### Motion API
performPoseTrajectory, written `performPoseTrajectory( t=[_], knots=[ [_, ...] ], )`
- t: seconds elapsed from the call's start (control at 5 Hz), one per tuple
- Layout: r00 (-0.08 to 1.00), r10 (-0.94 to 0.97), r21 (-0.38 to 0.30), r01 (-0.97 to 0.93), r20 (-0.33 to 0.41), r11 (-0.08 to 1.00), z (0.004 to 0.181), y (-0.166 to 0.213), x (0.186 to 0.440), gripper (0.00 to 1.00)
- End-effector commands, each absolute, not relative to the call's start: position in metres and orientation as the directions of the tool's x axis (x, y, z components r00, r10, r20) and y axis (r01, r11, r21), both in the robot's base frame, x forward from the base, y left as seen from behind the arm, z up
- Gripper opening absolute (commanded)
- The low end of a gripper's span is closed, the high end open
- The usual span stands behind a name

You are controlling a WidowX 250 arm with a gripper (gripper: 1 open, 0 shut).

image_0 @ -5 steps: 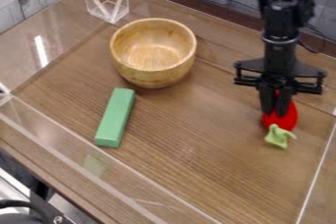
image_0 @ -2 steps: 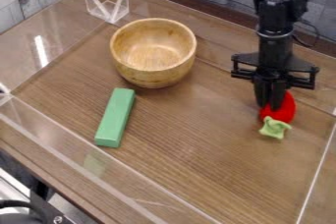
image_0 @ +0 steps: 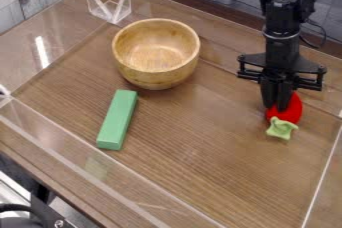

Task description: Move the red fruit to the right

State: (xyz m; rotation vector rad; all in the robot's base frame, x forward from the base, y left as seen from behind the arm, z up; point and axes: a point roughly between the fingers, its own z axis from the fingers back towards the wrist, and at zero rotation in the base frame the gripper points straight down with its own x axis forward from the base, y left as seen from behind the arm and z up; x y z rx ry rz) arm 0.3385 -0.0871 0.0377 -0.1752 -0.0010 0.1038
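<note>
The red fruit [image_0: 283, 107] is at the right side of the frame, a bit below the middle. Its light green top [image_0: 281, 129] points down toward the bottom of the frame. The black gripper [image_0: 279, 90] comes down from the top right, and its tips are right at the upper end of the fruit. The gripper is closed up tight. I can't tell if it has hold of the fruit or only touches it, because the dark tips cover that part.

Left of the gripper, in the upper middle of the frame, is the round wooden bowl [image_0: 156, 54]. I can see down into it, and there is just bare wood inside. The fruit is outside the bowl, down and to the right of it.

Below the bowl, left of the middle, the green block [image_0: 118, 120] lies flat on the table [image_0: 174, 172]. It is long and leans a little, with its top end more to the right. It is well apart from the fruit.

Near the top left is a small, see-through thing with white edges [image_0: 110, 5]. I can't tell what it is.
</note>
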Motion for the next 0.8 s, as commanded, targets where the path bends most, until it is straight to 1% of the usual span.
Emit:
performPoseTrajectory(
  t=[0.0, 0.2, 0.6],
  knots=[
    [0.991, 0.131, -0.182, -0.124, 0.031, 0.975, 0.057, -0.087, 0.351, 1.0],
    [0.986, 0.161, -0.186, -0.153, 0.031, 0.97, 0.068, -0.086, 0.355, 1.0],
    [0.981, 0.191, -0.198, -0.181, 0.037, 0.964, 0.076, -0.081, 0.345, 1.0]
  ],
)
